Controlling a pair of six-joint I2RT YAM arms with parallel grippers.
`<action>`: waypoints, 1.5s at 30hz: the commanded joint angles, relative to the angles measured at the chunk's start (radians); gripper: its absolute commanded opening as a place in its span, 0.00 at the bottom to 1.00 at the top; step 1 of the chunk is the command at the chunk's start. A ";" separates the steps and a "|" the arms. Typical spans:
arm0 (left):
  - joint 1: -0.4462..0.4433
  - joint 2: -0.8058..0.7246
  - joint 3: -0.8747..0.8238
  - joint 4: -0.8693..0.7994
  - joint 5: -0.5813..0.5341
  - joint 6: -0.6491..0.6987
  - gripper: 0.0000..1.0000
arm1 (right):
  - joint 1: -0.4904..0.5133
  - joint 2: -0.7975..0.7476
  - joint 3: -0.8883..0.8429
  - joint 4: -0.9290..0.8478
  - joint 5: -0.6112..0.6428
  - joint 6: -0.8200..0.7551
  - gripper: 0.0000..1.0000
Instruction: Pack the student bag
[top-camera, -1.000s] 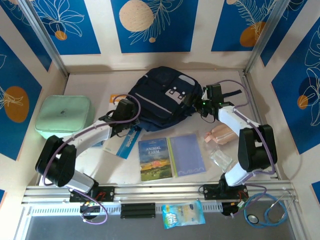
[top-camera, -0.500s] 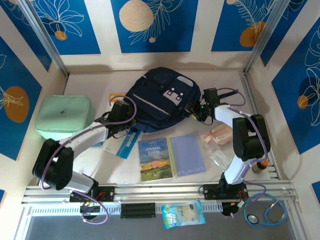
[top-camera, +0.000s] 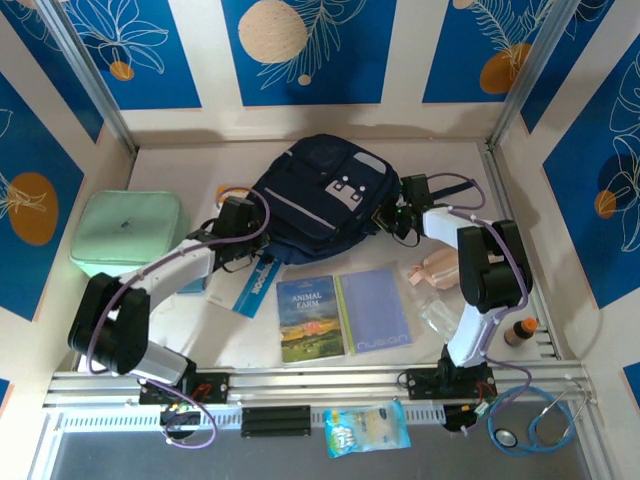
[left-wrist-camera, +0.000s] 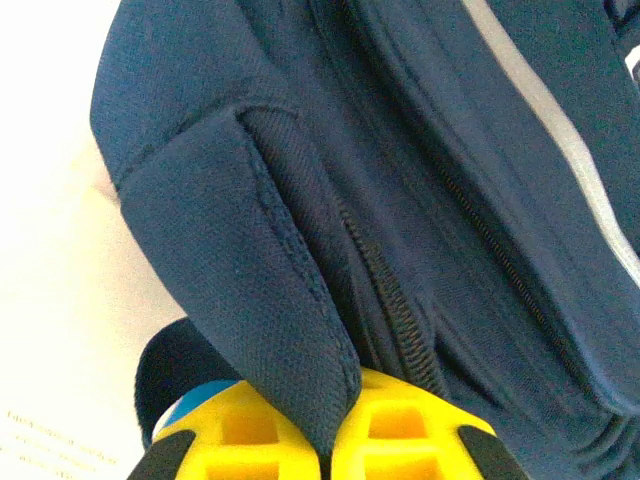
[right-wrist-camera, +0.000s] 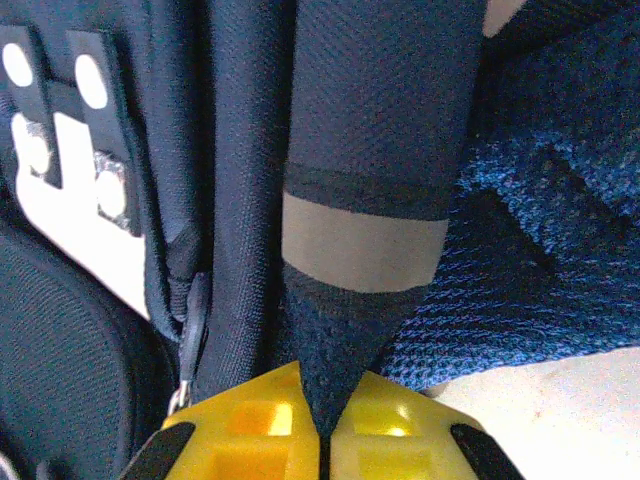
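Observation:
The student bag (top-camera: 320, 198), a dark navy backpack with a grey-white patch, lies at the back middle of the table. My left gripper (top-camera: 254, 240) is at its left lower edge. In the left wrist view the yellow fingers (left-wrist-camera: 400, 425) are shut on a fold of the bag's navy fabric (left-wrist-camera: 250, 250) beside a zipper. My right gripper (top-camera: 392, 218) is at the bag's right side. Seen from the right wrist, its gripper (right-wrist-camera: 322, 432) is shut on a navy strap with a grey band (right-wrist-camera: 365, 250).
A mint green case (top-camera: 130, 232) sits at the left. In front of the bag lie a blue leaflet (top-camera: 252, 285), an Animal Farm book (top-camera: 310, 318) and a blue notebook (top-camera: 375, 308). A pink packet (top-camera: 440, 268), clear pouch (top-camera: 440, 315) and small bottle (top-camera: 517, 332) lie right.
My right gripper has gone from open to shut on the bag's strap, and the right arm has drawn in toward the bag. The left gripper stays shut on the fabric.

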 joint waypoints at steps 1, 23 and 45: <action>0.044 0.065 0.098 0.057 0.033 0.062 0.00 | 0.000 -0.126 -0.070 0.044 -0.030 0.021 0.03; -0.167 -0.070 0.154 -0.145 -0.087 0.225 0.65 | 0.062 -0.307 -0.103 0.065 -0.047 0.238 0.00; -0.218 0.239 0.282 0.036 -0.086 0.424 0.51 | 0.111 -0.283 -0.052 -0.001 -0.109 0.244 0.00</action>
